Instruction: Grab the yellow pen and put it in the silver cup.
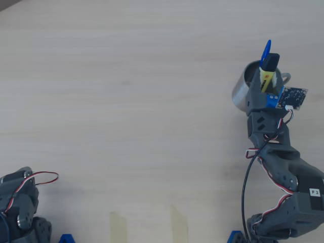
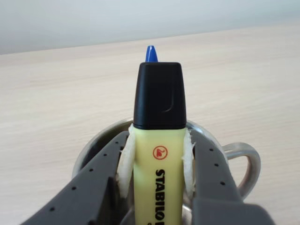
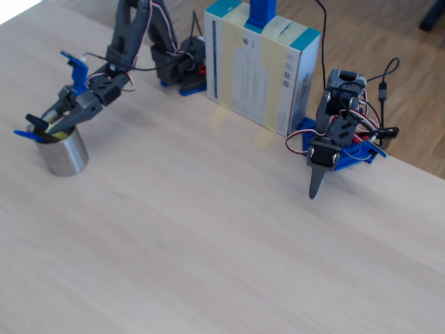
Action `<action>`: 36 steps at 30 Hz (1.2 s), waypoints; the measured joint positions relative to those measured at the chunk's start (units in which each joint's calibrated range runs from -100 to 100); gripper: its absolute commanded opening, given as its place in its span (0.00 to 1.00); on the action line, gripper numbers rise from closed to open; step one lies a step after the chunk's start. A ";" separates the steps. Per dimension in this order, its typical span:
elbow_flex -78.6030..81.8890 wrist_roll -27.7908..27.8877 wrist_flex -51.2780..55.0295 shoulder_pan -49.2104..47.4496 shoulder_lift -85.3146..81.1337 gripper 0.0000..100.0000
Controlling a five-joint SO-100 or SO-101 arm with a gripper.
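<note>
The yellow pen point(image 2: 158, 159) is clamped between the two fingers of the end effector point(image 2: 157, 187), its black cap pointing away from the wrist camera and its printed barrel running back between white pads point(image 2: 125, 161) on the fingers. In the overhead view the pen point(image 1: 267, 76) sits over the mouth of the silver cup point(image 1: 245, 90), its long axis tilted, cap end higher and pointing outward over the far rim; its lower end appears to be at or just inside the rim, though how deep cannot be told. The wrist view shows the cup's rim point(image 2: 93, 145) curving around both fingers and the loop handle point(image 2: 246, 161) off to the right, so the pen already lies over the opening. A thin blue tip point(image 2: 151, 54) rises just behind the cap; what it belongs to is unclear. Judging by this, what remains is to release so the pen drops in, with care that the tilted barrel does not catch the rim. The cup stands on the open counter point(image 1: 126, 101) on the right of the overhead view, with broad bare surface to its left. A second, idle arm point(image 3: 337, 139) and a box point(image 3: 261, 66) stand well apart.
</note>
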 measured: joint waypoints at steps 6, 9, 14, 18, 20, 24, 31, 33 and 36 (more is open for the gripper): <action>0.00 0.00 0.00 0.00 0.00 0.19; 0.00 0.00 0.00 0.00 0.00 0.27; -0.09 0.00 0.00 -0.08 0.00 0.35; -0.09 -0.26 0.00 0.00 0.00 0.41; -0.18 -0.26 0.00 0.00 0.00 0.44; -0.18 -0.26 0.00 0.00 0.00 0.46; -0.18 -0.26 0.00 0.00 0.00 0.46; -0.18 -0.26 0.00 0.00 0.00 0.46; -0.18 -0.26 0.00 0.00 0.00 0.46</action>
